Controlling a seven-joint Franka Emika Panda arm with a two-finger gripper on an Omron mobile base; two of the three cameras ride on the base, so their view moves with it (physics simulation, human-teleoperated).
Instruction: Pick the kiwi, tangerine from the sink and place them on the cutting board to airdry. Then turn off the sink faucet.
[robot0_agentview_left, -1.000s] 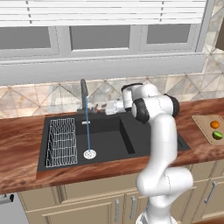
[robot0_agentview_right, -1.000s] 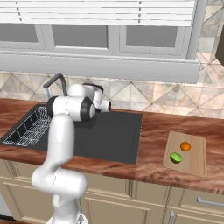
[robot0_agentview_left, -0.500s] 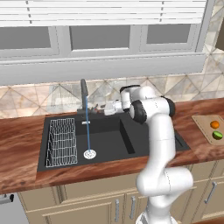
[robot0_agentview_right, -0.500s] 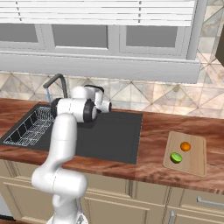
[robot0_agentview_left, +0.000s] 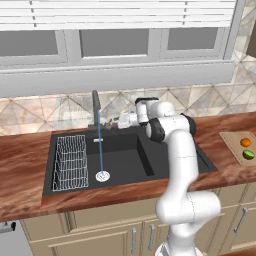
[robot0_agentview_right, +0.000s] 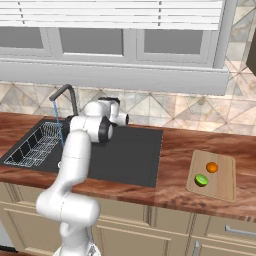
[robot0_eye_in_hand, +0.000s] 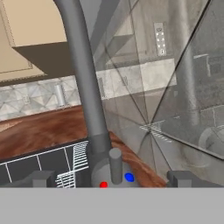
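Tool (robot0_eye_in_hand: 111, 177) is standing wide, jaws apart and holding nothing, straddling the small handle (robot0_eye_in_hand: 115, 165) at the base of the sink faucet (robot0_agentview_left: 96, 107) by the sink's (robot0_agentview_left: 120, 160) back edge. Water is running to the drain (robot0_agentview_left: 102, 176). Kiwi (robot0_agentview_right: 201, 180) and tangerine (robot0_agentview_right: 212, 167) are lying on the cutting board (robot0_agentview_right: 222, 182) toward the table's right end.

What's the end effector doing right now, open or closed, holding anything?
End effector: open and empty, fingertips on either side of the sink faucet handle, not closed on it.
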